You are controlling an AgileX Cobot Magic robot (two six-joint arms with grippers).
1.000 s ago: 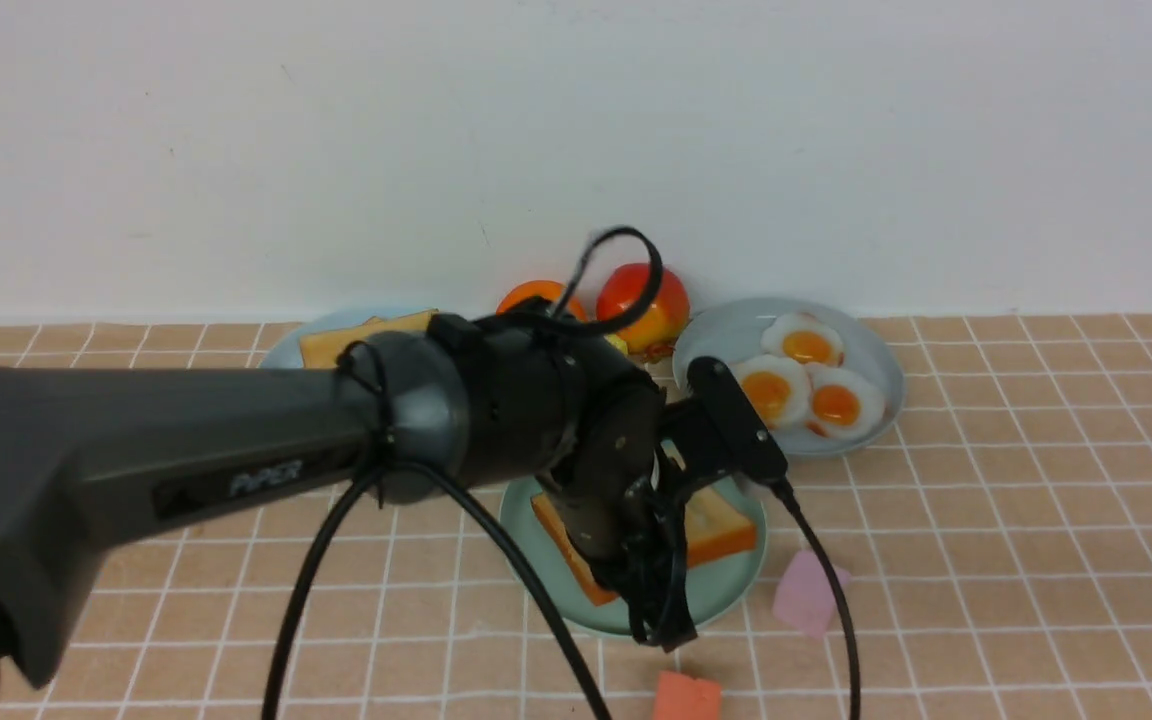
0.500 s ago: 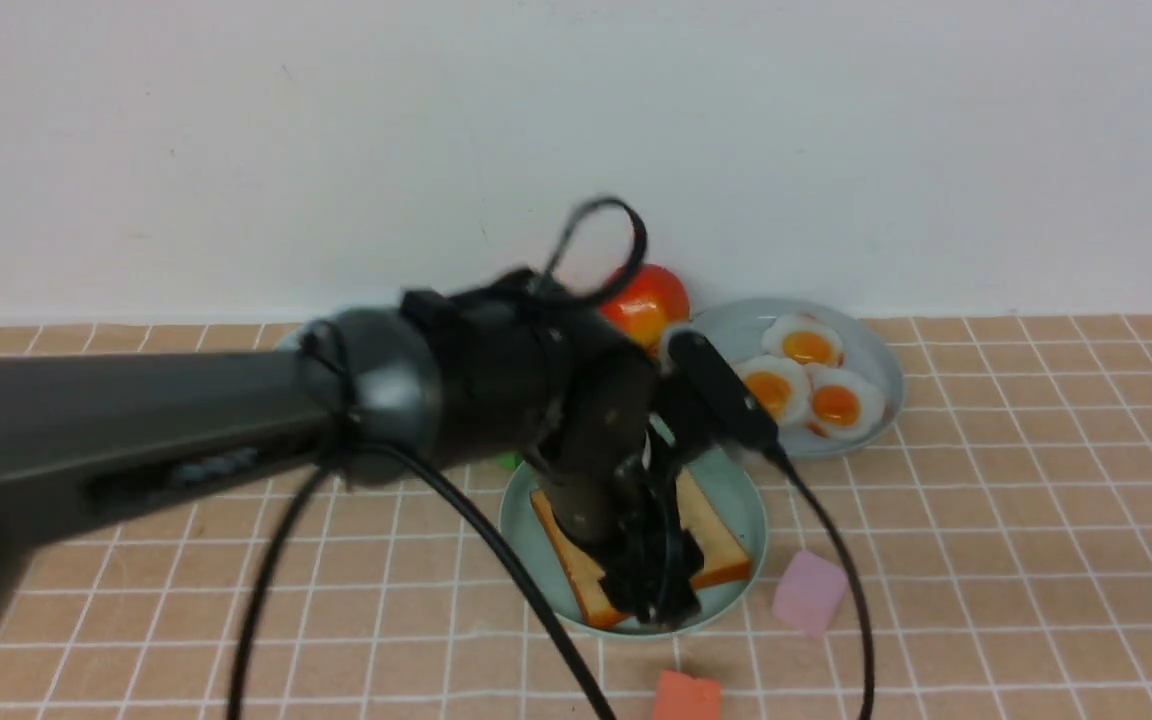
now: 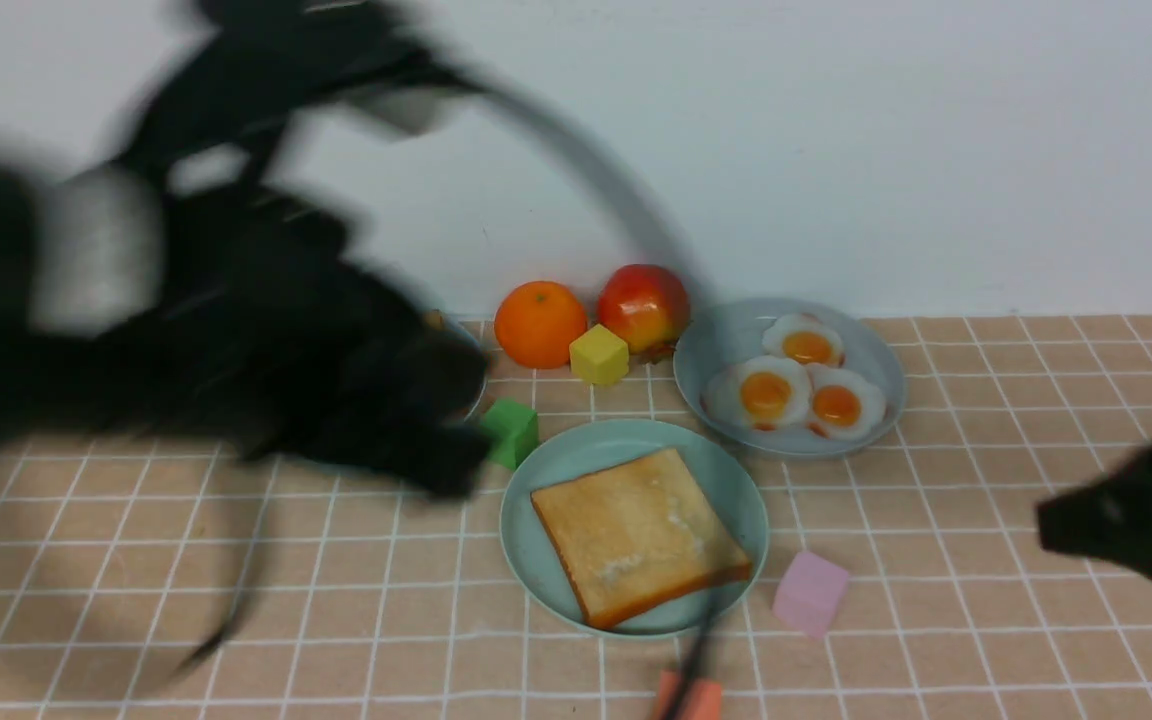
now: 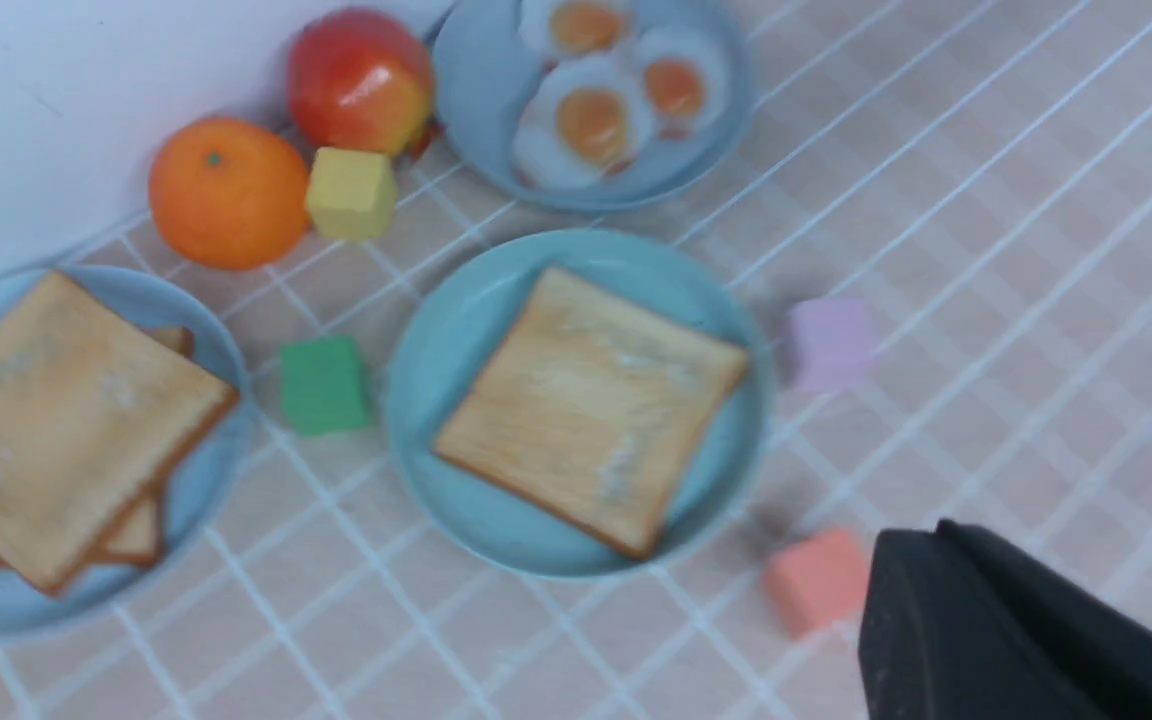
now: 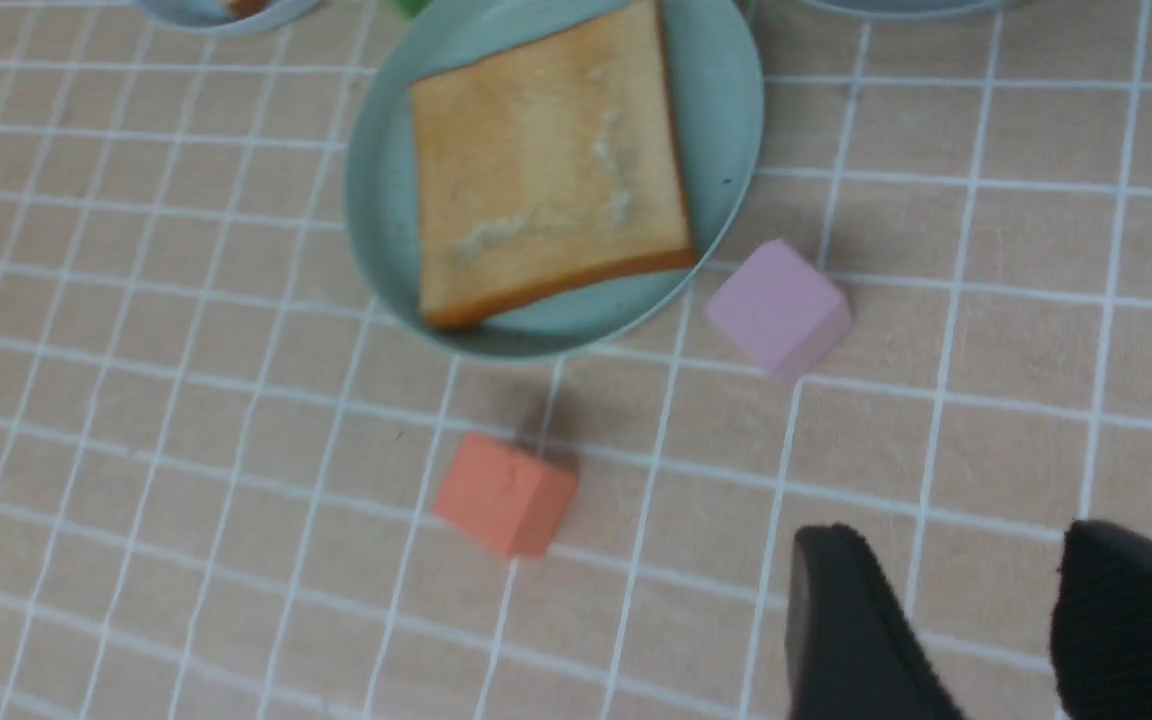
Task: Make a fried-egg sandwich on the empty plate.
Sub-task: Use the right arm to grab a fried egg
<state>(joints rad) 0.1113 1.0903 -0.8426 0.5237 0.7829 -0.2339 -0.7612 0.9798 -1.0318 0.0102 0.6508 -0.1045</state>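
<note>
While toast (image 3: pixel 636 530) is lying on the plate (image 3: pixel 576 455) at lower centre, the left hand (image 4: pixel 921 545) is hanging closed, empty; the right hand (image 5: pixel 951 540), spread and empty, is moving well above the table.

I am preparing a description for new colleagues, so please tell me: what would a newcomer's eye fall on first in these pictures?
First, the left arm, a large dark blur filling the left side of the front view. Next, the single slice of toast lying flat on the green plate in the middle of the table, and behind it to the right three fried eggs on a blue-grey plate.
</note>
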